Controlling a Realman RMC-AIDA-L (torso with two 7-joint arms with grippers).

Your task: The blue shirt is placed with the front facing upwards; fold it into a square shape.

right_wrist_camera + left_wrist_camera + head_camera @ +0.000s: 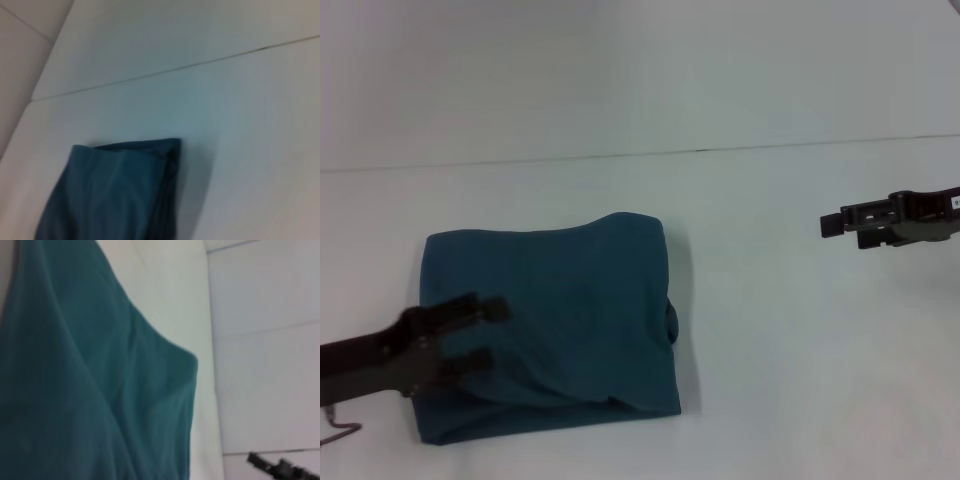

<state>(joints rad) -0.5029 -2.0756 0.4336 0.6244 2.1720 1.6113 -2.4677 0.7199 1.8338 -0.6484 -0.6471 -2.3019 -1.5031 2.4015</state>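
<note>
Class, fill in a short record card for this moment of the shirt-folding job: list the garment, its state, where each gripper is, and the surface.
garment: blue shirt
state: folded into a rough square, plain side up, no print showing
surface: white table
left gripper: over the shirt's left part, fingers apart, no cloth seen between them
right gripper: off to the right of the shirt, clear of it
task stage: the square shape looks largely reached

Left gripper (485,335) motion-blurred over the shirt (570,300); jaws open. Shirt print and label hidden by folds. Right gripper (835,224) arm cut by frame edge.
</note>
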